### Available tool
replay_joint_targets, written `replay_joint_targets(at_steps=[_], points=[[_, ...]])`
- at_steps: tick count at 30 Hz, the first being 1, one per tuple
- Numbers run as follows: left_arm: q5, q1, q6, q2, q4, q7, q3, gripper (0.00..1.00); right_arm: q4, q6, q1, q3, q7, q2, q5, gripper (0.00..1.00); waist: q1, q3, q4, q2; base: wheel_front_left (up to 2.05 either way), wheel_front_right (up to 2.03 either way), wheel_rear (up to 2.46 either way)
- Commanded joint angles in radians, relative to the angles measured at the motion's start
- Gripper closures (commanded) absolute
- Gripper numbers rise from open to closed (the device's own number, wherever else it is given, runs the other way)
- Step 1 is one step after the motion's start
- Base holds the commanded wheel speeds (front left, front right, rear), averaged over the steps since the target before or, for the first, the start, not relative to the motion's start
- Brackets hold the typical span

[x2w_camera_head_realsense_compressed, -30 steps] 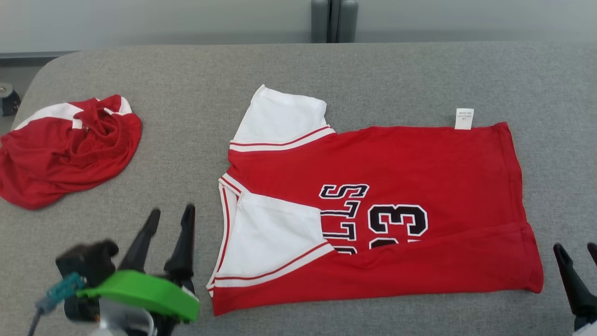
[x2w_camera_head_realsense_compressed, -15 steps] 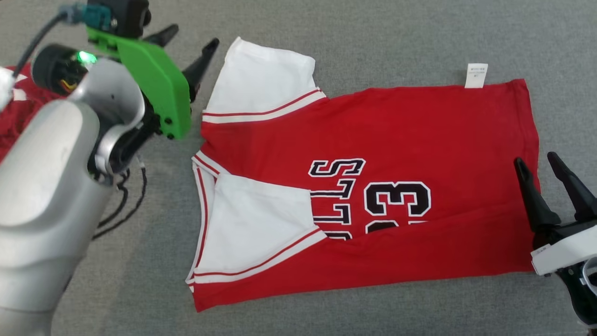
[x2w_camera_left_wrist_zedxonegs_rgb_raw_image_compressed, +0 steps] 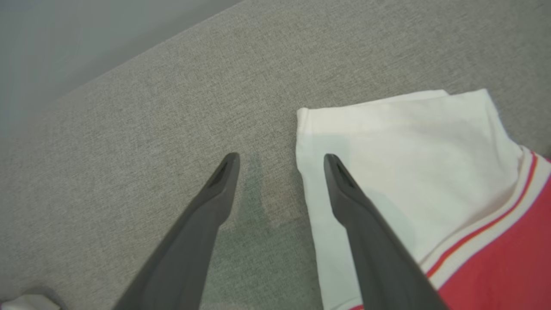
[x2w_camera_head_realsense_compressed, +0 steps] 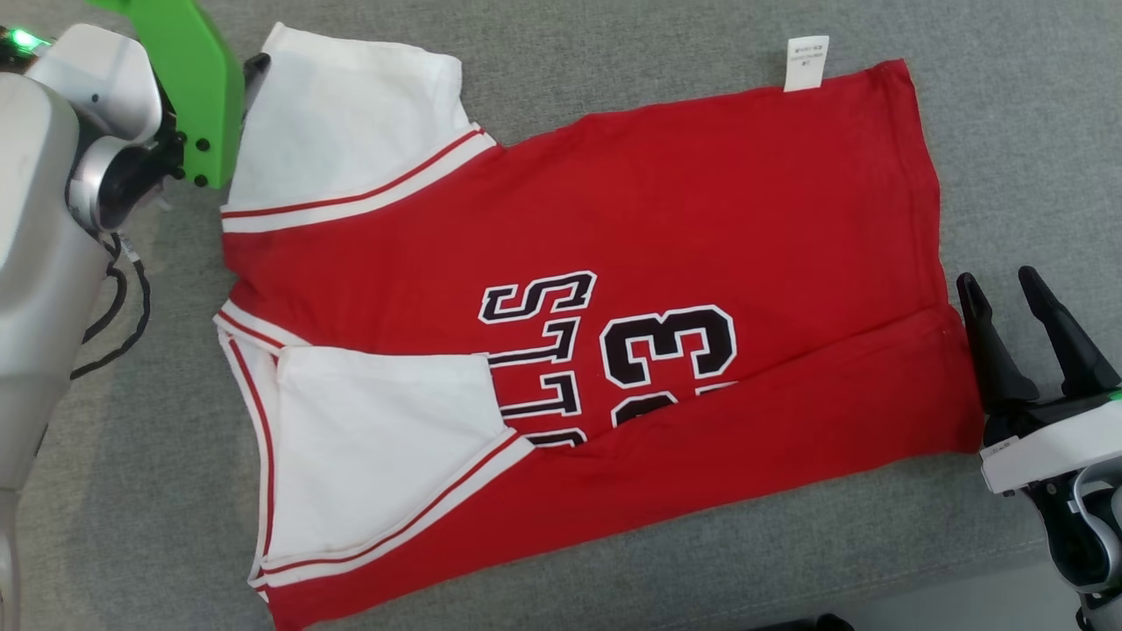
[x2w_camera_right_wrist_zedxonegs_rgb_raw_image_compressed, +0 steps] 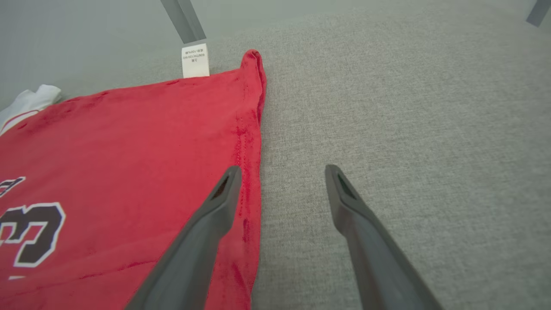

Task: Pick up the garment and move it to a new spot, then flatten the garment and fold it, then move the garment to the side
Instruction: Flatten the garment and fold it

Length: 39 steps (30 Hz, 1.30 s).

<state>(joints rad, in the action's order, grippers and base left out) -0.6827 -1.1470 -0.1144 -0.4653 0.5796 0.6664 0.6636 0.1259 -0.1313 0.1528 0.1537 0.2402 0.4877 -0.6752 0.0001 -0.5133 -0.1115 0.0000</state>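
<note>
Illumination: bright, even and diffuse across all three views; source direction could not be told.
Shadows: soft grey patch on the table cover (x2w_camera_left_wrist_zedxonegs_rgb_raw_image_compressed: 254, 206) beneath the left gripper (x2w_camera_left_wrist_zedxonegs_rgb_raw_image_compressed: 280, 157), centre of left wrist view.
Highlights: white sleeve of the garment (x2w_camera_head_realsense_compressed: 666, 202) ran near washed-out, upper left of head view; a green lamp (x2w_camera_head_realsense_compressed: 24, 39) glowed in that corner.
Focus: head view crisp, weave and print legible.
Distortion: wide-angle stretch toward wrist-view edges.
Softness: far background, top of both wrist views.

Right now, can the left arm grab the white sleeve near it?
Probably yes. The left gripper is open at the edge of the white sleeve, one finger over it, nothing in the way.
</note>
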Motion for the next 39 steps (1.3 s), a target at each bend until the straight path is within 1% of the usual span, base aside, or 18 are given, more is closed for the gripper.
replay_joint_targets(at_steps=[1,7,15,16,17,18,19,21,28,31,33,34,36,39], points=[[-0.004,-0.023,-0.004,-0.011,0.007,-0.009,-0.001,0.00,0.004,0.001,0.019,0.004,0.009,-0.007,-0.005,0.00,-0.0001,-0.043,-0.042,0.0000,0.00,0.00,0.00],[-0.019,-0.042,-0.008,-0.025,0.042,-0.030,-0.003,0.00,0.023,0.001,0.029,0.019,0.020,-0.014,-0.009,0.00,-0.0001,-0.057,-0.051,0.0000,0.00,0.00,0.00],[0.000,-0.065,-0.012,-0.035,0.081,-0.048,0.020,0.00,0.044,0.001,0.052,0.030,0.026,-0.008,-0.009,0.00,-0.0001,-0.068,-0.064,0.0000,0.00,0.00,0.00],[-0.001,-0.067,-0.012,-0.035,0.086,-0.048,0.024,0.11,0.046,0.001,0.055,0.030,0.026,-0.009,-0.008,0.00,-0.0001,-0.068,-0.065,0.0000,0.00,0.00,0.00],[-0.005,-0.069,-0.013,-0.035,0.089,-0.049,0.026,0.44,0.047,0.001,0.056,0.030,0.026,-0.010,-0.008,0.00,-0.0001,-0.069,-0.066,0.0000,0.00,0.00,0.00],[-0.009,-0.072,-0.013,-0.035,0.091,-0.049,0.029,0.58,0.050,0.001,0.057,0.031,0.026,-0.011,-0.007,0.00,-0.0001,-0.070,-0.067,0.0000,0.00,0.00,0.00],[-0.011,-0.074,-0.014,-0.036,0.092,-0.048,0.031,0.71,0.051,0.001,0.058,0.031,0.026,-0.012,-0.006,0.00,-0.0001,-0.070,-0.068,0.0000,0.00,0.00,0.00],[-0.009,-0.078,-0.014,-0.041,0.093,-0.042,0.045,1.00,0.051,0.001,0.061,0.029,0.025,-0.015,-0.004,0.00,-0.0001,-0.071,-0.070,0.0000,0.00,0.00,0.00],[-0.026,-0.084,-0.016,-0.045,0.074,-0.087,0.076,1.00,0.042,0.001,0.080,0.030,0.026,-0.015,0.002,0.00,-0.0001,-0.068,-0.077,0.0000,0.00,0.00,0.00],[-0.048,-0.075,-0.016,-0.050,0.053,-0.112,0.102,1.00,0.032,0.001,0.106,0.052,0.026,-0.002,-0.005,0.00,-0.0001,-0.053,-0.073,0.0000,0.00,0.00,0.00],[-0.065,-0.069,-0.016,-0.052,0.034,-0.127,0.121,1.00,0.028,0.001,0.137,0.068,0.007,0.011,-0.017,0.00,-0.0001,-0.039,-0.067,0.0000,0.00,0.00,0.00],[-0.074,-0.068,-0.016,-0.055,0.025,-0.132,0.132,1.00,0.029,0.001,0.156,0.071,-0.009,0.016,-0.024,0.00,-0.0001,-0.032,-0.063,0.0000,0.00,0.00,0.00],[-0.096,-0.063,-0.016,-0.060,0.006,-0.137,0.153,1.00,0.055,0.001,0.204,0.066,-0.079,0.026,-0.016,0.00,-0.0001,-0.015,-0.055,0.0000,0.00,0.00,0.00],[-0.120,-0.061,-0.016,-0.067,-0.035,-0.133,0.194,1.00,0.091,0.000,0.313,0.073,-0.239,0.011,0.008,0.00,-0.0001,0.012,-0.040,0.0000,0.00,0.00,0.00]])
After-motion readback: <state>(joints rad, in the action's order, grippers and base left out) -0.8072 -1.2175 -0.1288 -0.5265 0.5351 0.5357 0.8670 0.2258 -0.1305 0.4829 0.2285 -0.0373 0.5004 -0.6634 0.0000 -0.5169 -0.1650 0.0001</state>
